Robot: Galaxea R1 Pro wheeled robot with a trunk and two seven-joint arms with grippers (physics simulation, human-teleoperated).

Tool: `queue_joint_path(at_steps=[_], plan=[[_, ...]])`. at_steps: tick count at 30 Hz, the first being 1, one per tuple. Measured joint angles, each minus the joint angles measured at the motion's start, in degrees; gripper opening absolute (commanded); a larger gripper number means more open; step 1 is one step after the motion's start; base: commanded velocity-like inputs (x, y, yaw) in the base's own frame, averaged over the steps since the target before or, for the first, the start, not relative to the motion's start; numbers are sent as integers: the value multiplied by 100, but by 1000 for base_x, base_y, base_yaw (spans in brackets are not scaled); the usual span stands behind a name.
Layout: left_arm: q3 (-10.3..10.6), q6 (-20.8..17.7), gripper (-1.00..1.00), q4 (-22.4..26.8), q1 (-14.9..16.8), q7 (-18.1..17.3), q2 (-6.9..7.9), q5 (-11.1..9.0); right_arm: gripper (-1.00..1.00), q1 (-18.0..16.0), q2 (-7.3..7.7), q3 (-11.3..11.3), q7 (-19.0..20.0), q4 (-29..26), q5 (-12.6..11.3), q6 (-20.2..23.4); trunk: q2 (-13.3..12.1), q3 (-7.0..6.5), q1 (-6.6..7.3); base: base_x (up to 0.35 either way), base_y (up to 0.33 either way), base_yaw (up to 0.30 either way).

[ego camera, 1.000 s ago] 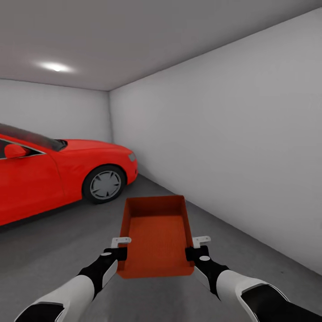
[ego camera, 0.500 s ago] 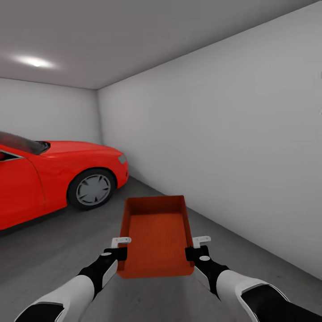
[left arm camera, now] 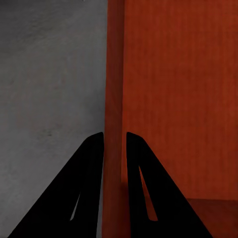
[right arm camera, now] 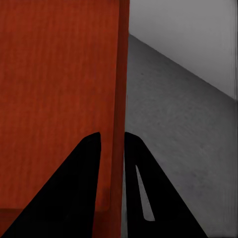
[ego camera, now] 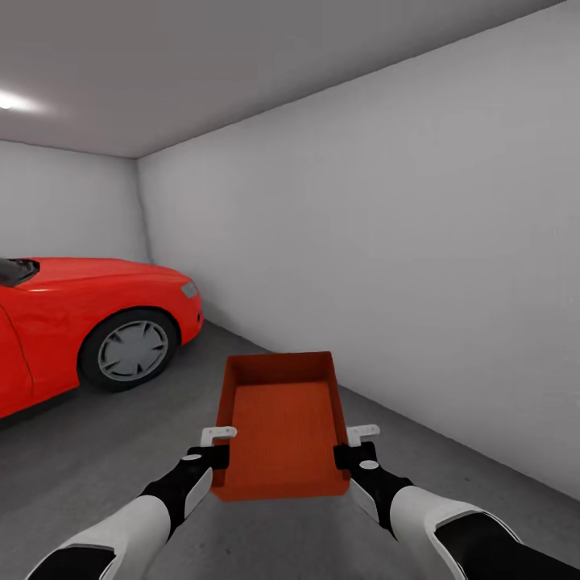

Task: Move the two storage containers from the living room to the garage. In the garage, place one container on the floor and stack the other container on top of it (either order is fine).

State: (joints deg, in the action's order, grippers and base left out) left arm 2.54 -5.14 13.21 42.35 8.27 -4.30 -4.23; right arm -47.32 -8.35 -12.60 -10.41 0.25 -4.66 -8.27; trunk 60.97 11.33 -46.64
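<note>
One orange-red storage container, open-topped and empty, is held level in front of me above the grey concrete floor of the garage. My left gripper is shut on its left long wall, and the left wrist view has that wall running between the two black fingers. My right gripper is shut on the right long wall, a dark finger on each side of it. The second container is out of view.
A red car stands at the left, its front wheel towards me. A plain white-grey wall runs along the right and meets the back wall in a corner. Concrete floor lies between the car and the wall.
The whole head view has swung to the right: the car, the ceiling light and the room's corner slid leftward in the picture. The container and both grippers kept their place in front of me.
</note>
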Motion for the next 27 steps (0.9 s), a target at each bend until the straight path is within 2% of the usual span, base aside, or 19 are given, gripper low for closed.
queue_joint_path(at_steps=[27], plan=[[8,0,-100,11,-1,5,-2,-12,-100,-1,6,11,9,-6,9,-1,0,0,1,172,255,-246]])
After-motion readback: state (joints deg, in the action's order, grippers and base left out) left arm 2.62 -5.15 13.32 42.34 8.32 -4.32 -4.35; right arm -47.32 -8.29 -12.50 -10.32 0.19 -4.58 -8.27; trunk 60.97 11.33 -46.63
